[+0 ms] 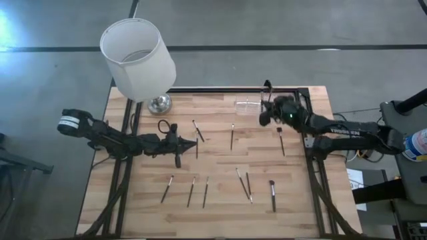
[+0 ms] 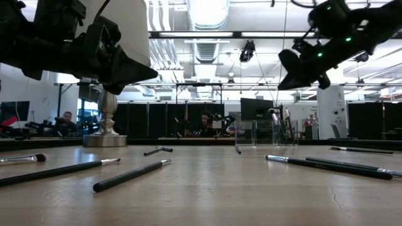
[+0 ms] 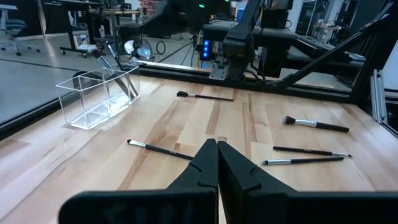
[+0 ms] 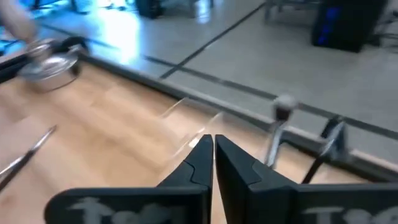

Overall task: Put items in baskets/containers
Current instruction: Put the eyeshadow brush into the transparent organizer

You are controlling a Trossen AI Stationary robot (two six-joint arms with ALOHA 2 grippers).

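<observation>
Several thin dark brushes lie flat on the wooden table [image 1: 220, 167], among them one [image 1: 231, 137] at mid-table and one [image 1: 272, 195] near the front. The clear container [image 1: 249, 105] stands at the far edge, and two brushes [image 4: 277, 134] stand in it, leaning on its wall. My right gripper [image 1: 264, 119] hovers shut just beside the container [image 4: 186, 118], above the table, holding nothing. My left gripper [image 1: 195, 142] is shut too and hangs level over mid-table [image 3: 217, 146] with nothing between its fingers.
A lamp with a big white shade [image 1: 137, 59] and a metal foot [image 1: 159, 103] stands at the far left corner. A black frame rail [image 1: 233, 89] runs along the far edge. Bare wood lies between the brush rows.
</observation>
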